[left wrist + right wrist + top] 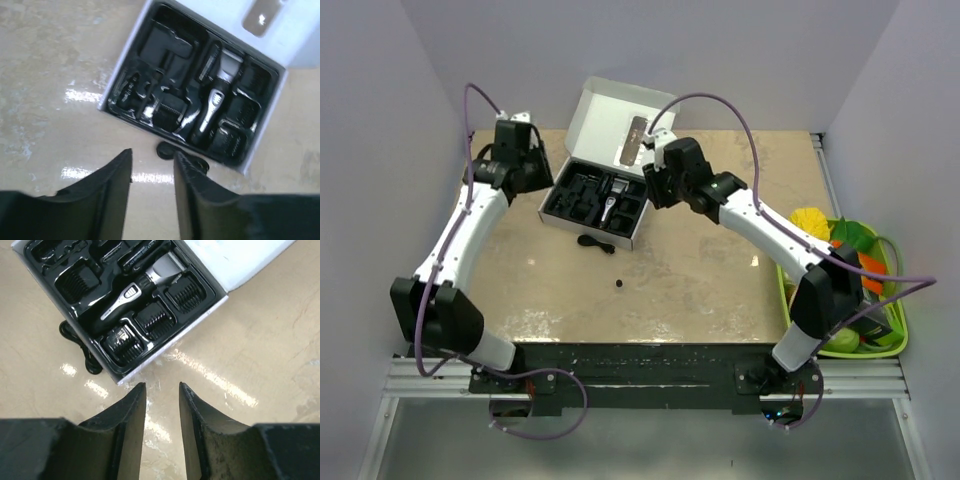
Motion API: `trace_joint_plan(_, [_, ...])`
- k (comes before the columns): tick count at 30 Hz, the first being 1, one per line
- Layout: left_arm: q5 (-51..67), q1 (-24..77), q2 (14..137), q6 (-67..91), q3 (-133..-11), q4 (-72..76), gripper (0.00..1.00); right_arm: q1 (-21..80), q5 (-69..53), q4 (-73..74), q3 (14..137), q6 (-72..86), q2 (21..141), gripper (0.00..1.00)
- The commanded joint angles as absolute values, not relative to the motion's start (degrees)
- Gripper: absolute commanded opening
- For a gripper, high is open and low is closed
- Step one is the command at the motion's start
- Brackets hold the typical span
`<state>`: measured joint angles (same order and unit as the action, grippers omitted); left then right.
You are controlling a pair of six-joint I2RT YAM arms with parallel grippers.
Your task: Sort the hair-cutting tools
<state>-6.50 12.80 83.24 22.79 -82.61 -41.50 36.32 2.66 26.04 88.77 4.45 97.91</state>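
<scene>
Beige table (700, 275): left gripper (152, 156) and right gripper (162, 388), parted and empty, face the tray (165, 47) holding the clipper (127, 295); the cord (167, 150) just past the left probably needs a low, centred pinch.

White-shelled left arm (470, 225) and right arm (770, 228) have black joints, looping purple cables (705, 96), and black wedge-shaped fingers (127, 425).
</scene>
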Motion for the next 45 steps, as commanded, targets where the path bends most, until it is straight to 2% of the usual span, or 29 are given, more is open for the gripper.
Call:
trace_joint_plan(1, [-6.5, 5.46, 91.12, 25.13, -90.25, -38.06, 0.36, 36.56, 5.79, 22.94, 83.68, 7.29, 90.54, 0.38])
trace_joint_plan(2, [-6.94, 4.84, 92.97, 25.22, -91.57, -38.14, 0.31, 36.74, 6.15, 22.5, 82.45, 7.82, 89.57, 0.39])
trace_joint_plan(3, [-7.55, 3.88, 96.73, 25.4, -93.93, -38.23, 0.19, 36.74, 6.33, 21.98, 79.83, 8.95, 87.12, 0.41])
trace_joint_plan(6, [-9.83, 3.08, 103.5, 25.84, -97.89, -37.88, 0.0, 36.74, 7.73, 20.22, 74.73, 11.68, 84.47, 0.46])
trace_joint_plan(14, [-12.83, 1.76, 121.96, 24.52, -109.76, -39.64, 0.0, 36.83, 10.9, 15.58, 67.94, 18.18, 86.74, 0.5])
trace_joint_plan(21, [-12.31, 1.5, 131.65, 23.91, -116.81, -41.75, 0.0, 36.83, 9.23, 11.52, 66.18, 21.09, 93.77, 0.52])
trace_joint_plan(33, [-6.86, 7.54, 125.07, 21.53, -99.77, -36.04, 0.0, 36.74, 9.4, 8.17, 66.8, 24.87, 100.98, 0.57])
trace_joint_plan(45, [-0.71, 15.11, 118.3, 26.01, -90.98, -31.83, 0.0, 36.65, 14.94, 12.57, 66.45, 26.19, 96.95, 0.61])
